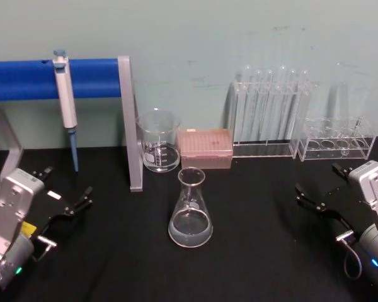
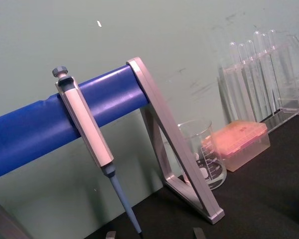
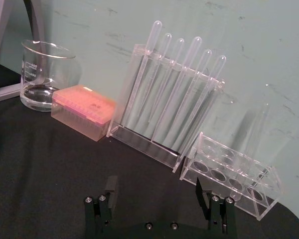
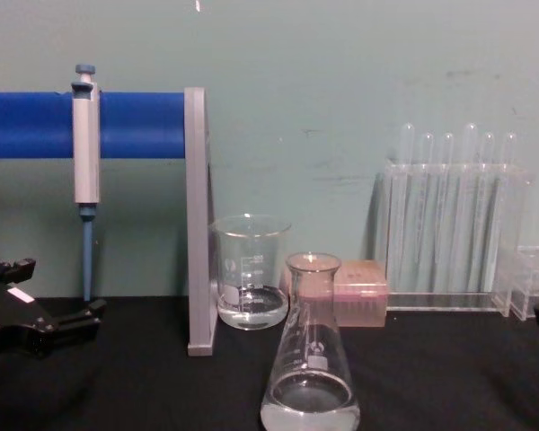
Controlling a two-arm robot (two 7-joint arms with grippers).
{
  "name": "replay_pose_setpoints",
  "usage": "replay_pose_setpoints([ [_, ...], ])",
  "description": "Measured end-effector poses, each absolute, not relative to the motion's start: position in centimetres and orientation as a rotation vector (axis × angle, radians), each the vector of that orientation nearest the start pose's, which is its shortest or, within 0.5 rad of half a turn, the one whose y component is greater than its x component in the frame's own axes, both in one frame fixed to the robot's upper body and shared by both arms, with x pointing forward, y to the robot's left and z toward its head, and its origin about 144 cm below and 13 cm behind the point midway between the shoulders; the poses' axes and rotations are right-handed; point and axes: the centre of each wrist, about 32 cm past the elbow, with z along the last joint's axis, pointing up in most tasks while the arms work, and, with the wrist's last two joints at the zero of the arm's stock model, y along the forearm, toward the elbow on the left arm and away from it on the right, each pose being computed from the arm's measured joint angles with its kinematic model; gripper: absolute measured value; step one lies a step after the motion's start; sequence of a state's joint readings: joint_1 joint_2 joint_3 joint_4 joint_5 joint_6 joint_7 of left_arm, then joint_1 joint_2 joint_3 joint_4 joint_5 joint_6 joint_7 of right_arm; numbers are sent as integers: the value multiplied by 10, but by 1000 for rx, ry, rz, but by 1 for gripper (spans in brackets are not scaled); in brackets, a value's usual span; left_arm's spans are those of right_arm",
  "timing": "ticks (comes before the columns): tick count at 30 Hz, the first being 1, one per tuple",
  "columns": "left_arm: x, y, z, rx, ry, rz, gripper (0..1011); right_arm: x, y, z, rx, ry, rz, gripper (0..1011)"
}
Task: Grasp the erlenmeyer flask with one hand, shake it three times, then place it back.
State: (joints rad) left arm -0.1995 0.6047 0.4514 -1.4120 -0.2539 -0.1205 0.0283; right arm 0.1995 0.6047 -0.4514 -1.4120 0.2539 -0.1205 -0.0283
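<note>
Left gripper (image 1: 66, 184) low at the near left corner of the tabletop (image 1: 258, 251), fingers spread wide, with nothing between them. Right gripper (image 1: 318, 182) at the right edge, likewise released, its two fingers far apart over bare black surface, as seen also from the right wrist. Between both grippers, well apart from each, the flask (image 1: 190, 211): upright in the middle of the tabletop, untouched, with flared rim, white markings on the wall and a shallow layer of clear liquid in the wide base. Behind the flask, nearer to the far edge, a beaker (image 1: 159, 141) with a little liquid at the bottom. Just beside the beaker on the right, a pink box (image 1: 205, 148), lying flat. In the chest view, the neck of the flask in front of this box. Farther right along the far edge, a clear rack (image 1: 271, 119) full of upright tubes, then a lower rack (image 1: 337, 141) close to the far right corner, contents hard to tell. At the far left, a grey stand (image 1: 130, 126) carrying a blue bar (image 1: 25, 78), the foot of its post just left of the beaker. On the bar, a pipette (image 1: 66, 94), hanging tip down, above the tabletop and behind the left gripper.
</note>
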Motion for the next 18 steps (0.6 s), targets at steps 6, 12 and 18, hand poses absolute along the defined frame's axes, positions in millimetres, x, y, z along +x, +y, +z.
replay_pose_setpoints([
  [6,489,310,1140,304,-285,1248,1001,489,-310,1140,-304,-285,-1248,1000],
  [12,489,310,1140,304,-285,1248,1001,489,-310,1140,-304,-285,-1248,1000],
  [18,489,310,1140,304,-285,1248,1001,489,-310,1140,-305,-285,-1248,1000],
])
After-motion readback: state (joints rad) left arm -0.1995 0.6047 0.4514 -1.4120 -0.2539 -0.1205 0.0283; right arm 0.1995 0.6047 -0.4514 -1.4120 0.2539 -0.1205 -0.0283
